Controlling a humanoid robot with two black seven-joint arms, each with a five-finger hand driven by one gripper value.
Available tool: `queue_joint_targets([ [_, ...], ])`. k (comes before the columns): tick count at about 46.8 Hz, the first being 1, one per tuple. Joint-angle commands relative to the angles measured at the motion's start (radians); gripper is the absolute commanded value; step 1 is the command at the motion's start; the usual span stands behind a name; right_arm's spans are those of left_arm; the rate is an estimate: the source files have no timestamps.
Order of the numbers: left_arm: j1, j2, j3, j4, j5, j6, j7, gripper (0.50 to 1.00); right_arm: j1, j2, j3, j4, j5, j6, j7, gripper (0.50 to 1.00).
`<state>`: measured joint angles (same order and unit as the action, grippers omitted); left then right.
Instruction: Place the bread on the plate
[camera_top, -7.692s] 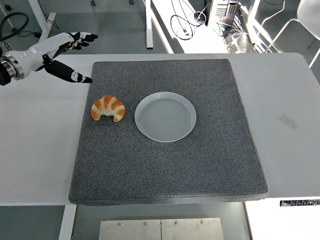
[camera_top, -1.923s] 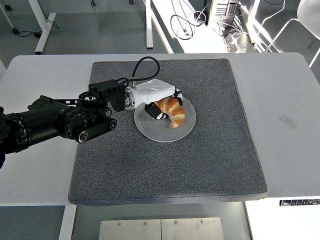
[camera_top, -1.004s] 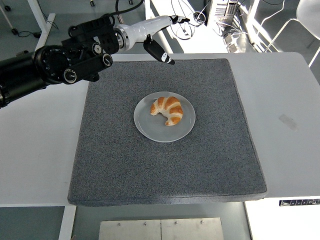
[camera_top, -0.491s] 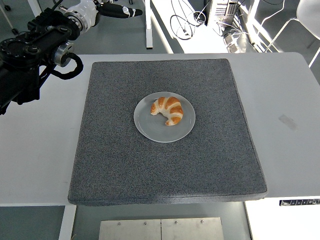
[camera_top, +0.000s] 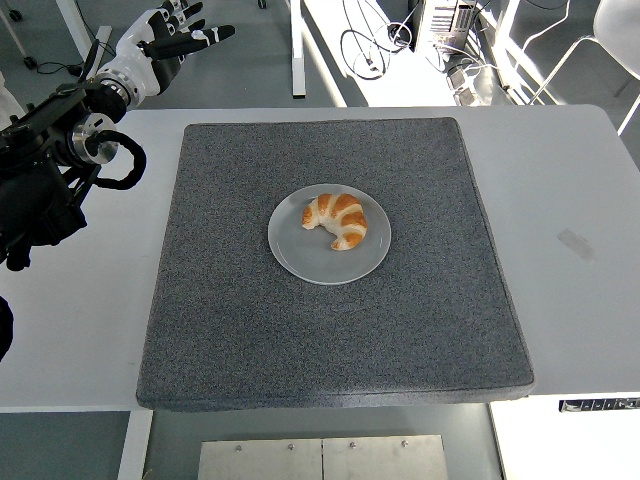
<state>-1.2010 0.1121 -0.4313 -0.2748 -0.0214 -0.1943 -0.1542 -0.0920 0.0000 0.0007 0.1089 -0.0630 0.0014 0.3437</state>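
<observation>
A golden croissant lies on the round white plate in the middle of the grey mat. My left hand is raised at the top left, beyond the table's far edge, well away from the plate. Its fingers are spread and hold nothing. The black left arm comes in from the left edge. The right arm is out of view.
The white table surrounds the mat. Beyond its far edge are table legs, cables and a computer tower on the floor.
The left hand let go of the croissant on the plate, then lifted and drew back up and to the left. The croissant and plate have stayed still since.
</observation>
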Motion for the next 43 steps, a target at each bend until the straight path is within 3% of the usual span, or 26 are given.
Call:
queue_joint_targets([
  [1,0.030,-0.002,-0.047,0.000,-0.021,0.001,0.022,0.983,0.000,0.000,0.001,0.000,0.000,0.002,0.000,1.000],
  [6,0.081,-0.006,-0.130,0.000,-0.034,-0.014,0.033,0.984,0.000,0.000,0.001,0.000,0.000,0.000,0.000,1.000],
  [12,0.135,-0.015,-0.230,0.000,-0.034,-0.085,0.035,0.984,0.000,0.000,-0.001,0.000,0.000,0.000,0.000,1.000],
  [26,0.187,-0.037,-0.285,0.000,-0.038,-0.168,0.035,0.984,0.003,0.000,-0.001,0.000,0.000,0.000,0.000,1.000],
  [43,0.198,-0.046,-0.276,0.000,-0.041,-0.174,0.033,0.984,0.006,0.000,-0.004,-0.002,0.000,0.002,0.000,1.000],
])
